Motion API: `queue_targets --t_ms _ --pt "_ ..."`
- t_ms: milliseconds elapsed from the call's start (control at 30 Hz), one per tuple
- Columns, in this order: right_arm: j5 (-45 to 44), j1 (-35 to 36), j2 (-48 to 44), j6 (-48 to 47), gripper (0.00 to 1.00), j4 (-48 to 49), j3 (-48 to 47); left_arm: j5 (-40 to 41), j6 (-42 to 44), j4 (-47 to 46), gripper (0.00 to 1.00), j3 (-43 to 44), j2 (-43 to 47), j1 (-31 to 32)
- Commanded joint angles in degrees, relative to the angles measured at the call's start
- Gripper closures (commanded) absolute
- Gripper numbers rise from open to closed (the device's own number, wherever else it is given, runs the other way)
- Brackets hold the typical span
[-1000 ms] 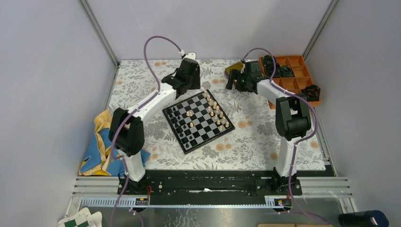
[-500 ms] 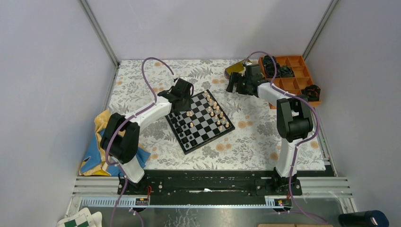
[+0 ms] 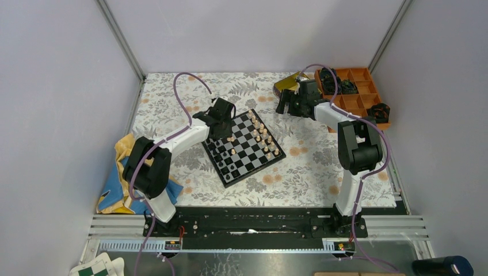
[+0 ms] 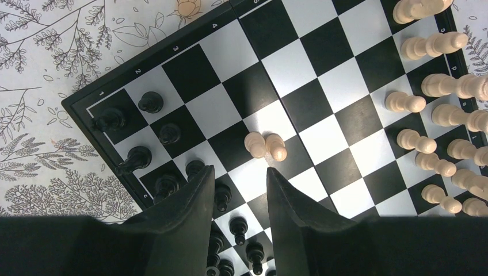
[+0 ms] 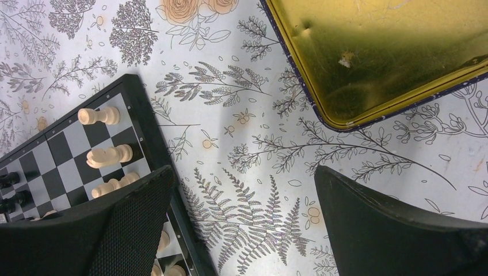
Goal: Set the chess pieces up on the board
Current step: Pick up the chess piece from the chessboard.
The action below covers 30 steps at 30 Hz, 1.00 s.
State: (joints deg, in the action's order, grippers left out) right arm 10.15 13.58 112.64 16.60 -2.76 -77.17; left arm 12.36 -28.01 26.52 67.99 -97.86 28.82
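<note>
Floral-cloth desk [image 3: 311,172] carries the board [image 4: 270,63], where two tan pieces [image 4: 257,144] sit mid-board just ahead of the parted, empty left fingers [image 4: 190,201], while the right fingers [image 5: 132,213] hang wide and empty by the tin [image 5: 391,57].

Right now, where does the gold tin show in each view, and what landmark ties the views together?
Top external: gold tin far centre-right, left of the orange tray.
Left wrist: not in it.
Right wrist: gold tin fills the upper right.
Shared landmark: the chessboard, filling the left wrist view and at the right wrist view's lower left.
</note>
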Motion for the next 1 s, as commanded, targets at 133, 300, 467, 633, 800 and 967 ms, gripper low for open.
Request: queue_targets --t_ms 133,300,467,633,800,967 --pt "0.7 -0.4 -3.9 0.5 0.00 2.1 0.3 -0.8 -0.2 -2.4 0.56 -0.5 -2.6 -0.1" --pt "0.5 -0.3 -3.9 0.4 0.00 1.8 0.3 -1.2 0.1 -2.9 0.57 -0.2 -4.1 -0.1" --pt "0.3 -0.4 -3.6 0.3 0.00 1.6 0.0 -1.2 0.7 -3.2 0.57 0.3 -5.2 -0.1" --pt "-0.1 -0.4 -3.3 0.0 0.00 1.1 -0.5 -1.5 1.4 -3.3 0.58 1.4 -6.6 -0.1" --pt "-0.3 -0.4 -2.7 -0.1 0.00 0.8 -1.1 -1.5 2.0 -3.4 0.59 2.5 -7.5 -0.1" --pt "-0.3 -0.3 -1.9 -0.1 0.00 0.6 -2.0 -1.4 2.6 -3.4 0.59 3.8 -7.6 -0.1"
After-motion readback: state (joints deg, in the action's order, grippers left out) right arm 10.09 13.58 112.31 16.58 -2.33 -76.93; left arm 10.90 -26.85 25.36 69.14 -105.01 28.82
